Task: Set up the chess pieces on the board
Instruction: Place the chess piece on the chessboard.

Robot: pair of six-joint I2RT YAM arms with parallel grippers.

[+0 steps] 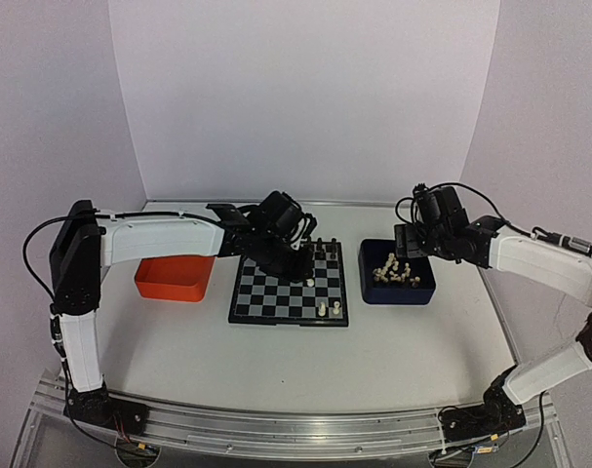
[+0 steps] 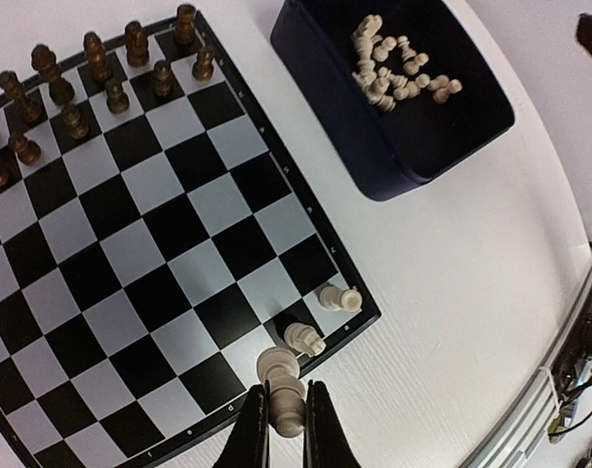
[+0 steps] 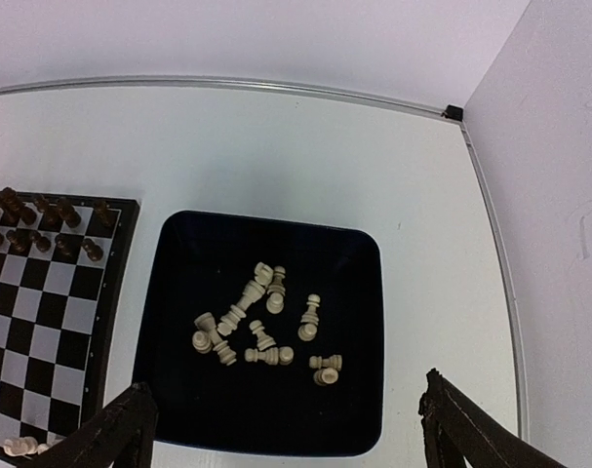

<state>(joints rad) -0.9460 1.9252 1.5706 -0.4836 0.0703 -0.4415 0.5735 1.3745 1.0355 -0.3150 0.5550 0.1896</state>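
Observation:
The board point(image 1: 288, 288) lies mid-table, with black pieces point(image 2: 91, 78) along its far rows. Two cream-white chess pieces point(image 2: 339, 297) stand in its near right corner. My left gripper point(image 2: 287, 395) is shut on another cream piece point(image 2: 288, 414) and holds it over the board's near edge, just beside those two. It shows over the board in the top view point(image 1: 297, 261). My right gripper point(image 3: 286, 429) is open and empty, hovering above the dark blue tray point(image 3: 369, 292). Several cream pieces point(image 3: 252, 327) lie loose in that tray.
An orange tray point(image 1: 174, 278) sits left of the board. The dark blue tray point(image 1: 422, 290) sits right of the board, close to its edge. White walls close the back and sides. A metal rail runs along the table's near edge.

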